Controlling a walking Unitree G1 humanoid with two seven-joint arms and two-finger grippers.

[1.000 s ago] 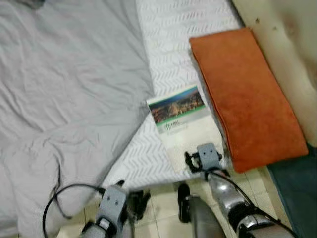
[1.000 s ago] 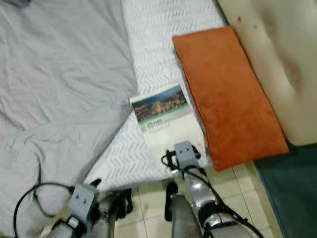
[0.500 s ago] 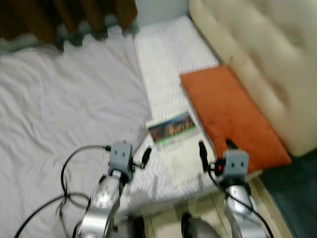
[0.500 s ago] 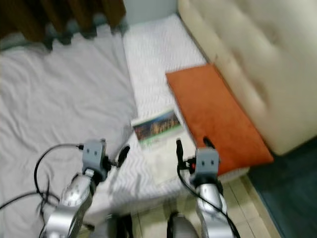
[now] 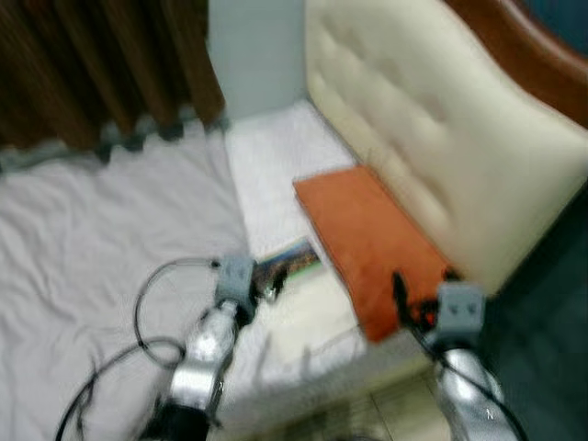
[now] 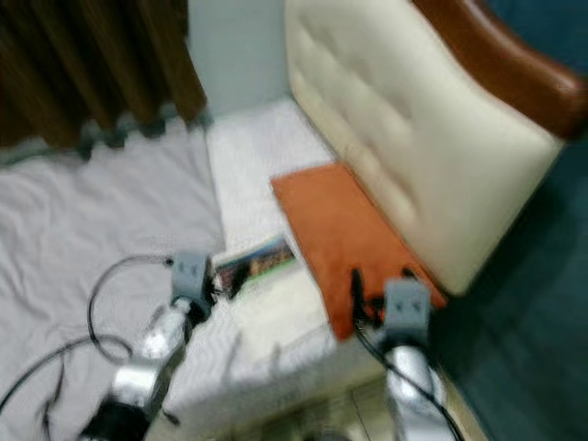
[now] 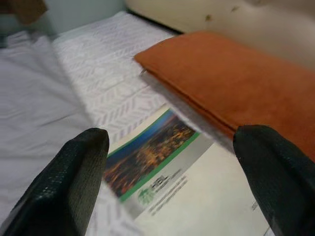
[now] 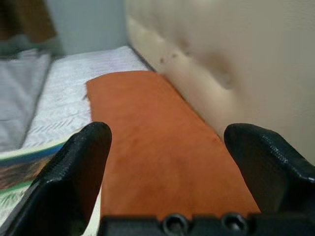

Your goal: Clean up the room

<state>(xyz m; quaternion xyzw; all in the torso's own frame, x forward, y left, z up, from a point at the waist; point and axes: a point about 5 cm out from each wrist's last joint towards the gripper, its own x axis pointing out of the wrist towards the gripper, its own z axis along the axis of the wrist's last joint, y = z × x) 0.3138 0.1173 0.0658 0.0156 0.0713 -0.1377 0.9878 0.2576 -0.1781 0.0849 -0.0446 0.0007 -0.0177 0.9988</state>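
Note:
A booklet point(image 7: 162, 187) with a city photo on its cover lies flat on the white patterned sheet point(image 5: 266, 165), next to an orange cushion point(image 5: 367, 239). My left gripper point(image 5: 269, 287) is open high above the booklet, and its fingers point(image 7: 69, 187) stand wide on either side of the cover. My right gripper point(image 5: 421, 287) hovers open over the cushion's near end point(image 8: 152, 128), with nothing between its fingers point(image 8: 74, 172).
A rumpled grey blanket point(image 5: 101, 239) covers the bed's left part. A cream padded headboard point(image 5: 432, 147) with a brown wooden rim stands right of the cushion. Dark brown curtains point(image 5: 92, 64) hang at the back. Dark floor point(image 5: 551, 312) lies at the right.
The view has swung upward and now shows the headboard and curtains. Both arms rose higher above the bed; the left gripper moved over the booklet.

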